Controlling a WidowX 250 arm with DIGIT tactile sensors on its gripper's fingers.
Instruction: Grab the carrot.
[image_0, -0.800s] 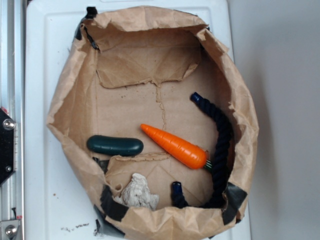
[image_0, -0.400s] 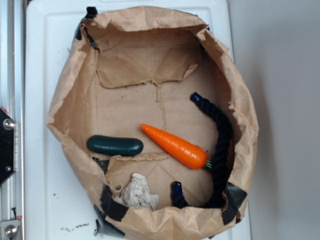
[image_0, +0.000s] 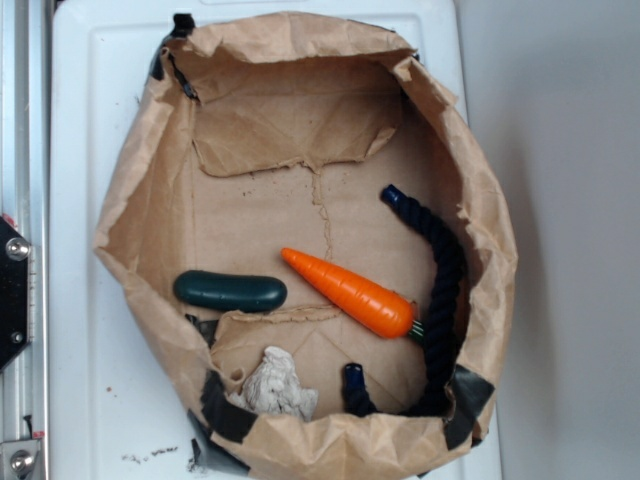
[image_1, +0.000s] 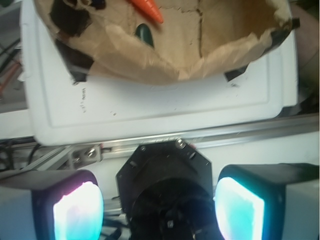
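— White tray (image_0: 90, 150) and grey floor set the scene in the exterior view. What does the torn paper bag (image_0: 140, 200) hold?

— The carrot (image_0: 350, 292) lies flat near the bag's middle, tip toward the dark green cucumber toy (image_0: 230, 291), green stem end just beside the navy rope (image_0: 440, 260). A pale crumpled lump (image_0: 275, 385) sits near the bottom rim. No pincer shows in this view.

— How will the carrot handle?

— Likely light, stiff and slick, being glossy plastic. The thicker half near the stem looks the best place to pinch, across its width, clear of the rope.

— And the wrist view?

— The gripper (image_1: 159, 207) hangs well outside the bag, over the metal rail (image_1: 150, 145) beyond the tray's edge. Its two glowing pads (image_1: 77, 210) stand wide apart with nothing between them. The carrot's tip (image_1: 147, 10) peeks in at the top edge, well apart from the pincer, beside the cucumber's end.
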